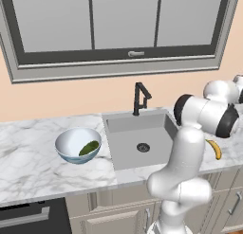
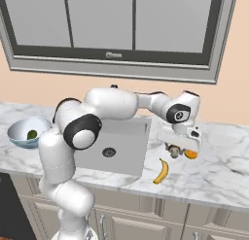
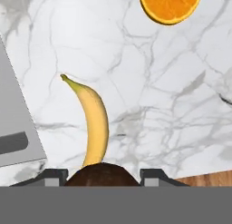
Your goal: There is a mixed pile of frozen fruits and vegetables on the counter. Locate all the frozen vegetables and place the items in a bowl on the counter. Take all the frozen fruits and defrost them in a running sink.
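Note:
My gripper (image 2: 174, 147) is shut on the brown-capped mushroom (image 2: 173, 150) over the counter (image 2: 219, 166), right of the sink (image 2: 121, 137). In the hand view the mushroom's brown cap (image 3: 102, 174) sits between the two fingertips (image 3: 54, 176). Below it on the marble lie the yellow banana (image 3: 94, 123) (image 2: 162, 171) (image 1: 216, 149) and the orange round fruit (image 3: 170, 5) (image 2: 191, 155). The pale bowl (image 1: 71, 139) (image 2: 19, 129) stands left of the sink with the dark green vegetable (image 1: 88, 148) (image 2: 32, 134) inside it.
The grey sink basin (image 1: 137, 143) has a dark drain (image 1: 143, 147) and a black faucet (image 1: 140, 98) behind it. A window spans the wall above. Beige cabinets run under the counter's front edge. A wooden floor strip (image 3: 204, 178) shows past the counter edge.

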### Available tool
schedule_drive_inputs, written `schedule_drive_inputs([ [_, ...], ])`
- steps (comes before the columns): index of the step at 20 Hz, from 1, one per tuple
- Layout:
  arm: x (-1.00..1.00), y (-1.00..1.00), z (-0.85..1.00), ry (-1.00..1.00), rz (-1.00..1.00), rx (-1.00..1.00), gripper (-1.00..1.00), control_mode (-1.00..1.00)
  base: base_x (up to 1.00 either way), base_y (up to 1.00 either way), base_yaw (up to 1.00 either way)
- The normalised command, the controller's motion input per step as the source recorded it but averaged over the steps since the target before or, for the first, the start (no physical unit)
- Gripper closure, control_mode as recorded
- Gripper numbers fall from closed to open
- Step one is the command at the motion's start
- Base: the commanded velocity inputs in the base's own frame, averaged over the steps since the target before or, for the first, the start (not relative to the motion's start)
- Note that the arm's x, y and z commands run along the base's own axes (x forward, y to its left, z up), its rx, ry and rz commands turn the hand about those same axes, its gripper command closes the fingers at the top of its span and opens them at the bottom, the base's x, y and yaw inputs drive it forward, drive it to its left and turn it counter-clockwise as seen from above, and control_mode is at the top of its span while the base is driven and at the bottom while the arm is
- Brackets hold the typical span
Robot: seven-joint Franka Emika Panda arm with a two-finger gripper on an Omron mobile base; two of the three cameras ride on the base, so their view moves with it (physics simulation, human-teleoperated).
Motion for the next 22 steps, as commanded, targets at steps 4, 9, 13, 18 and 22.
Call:
schedule_drive_inputs([
  [4,-0.14,1.0,0.88,0.01,0.11,-0.02,1.0,-1.0,0.0,0.0,0.0],
  [9,-0.15,1.0,0.64,0.0,0.09,-0.04,1.0,-1.0,0.0,0.0,0.0],
  [13,-0.02,0.92,0.14,0.13,-0.01,-0.06,1.0,-1.0,0.0,0.0,0.0],
  [18,0.0,0.8,0.0,0.17,-0.06,-0.03,1.0,-1.0,0.0,0.0,0.0],
  [22,0.16,0.91,0.0,0.02,-0.06,-0.06,1.0,-1.0,0.0,0.0,0.0],
])
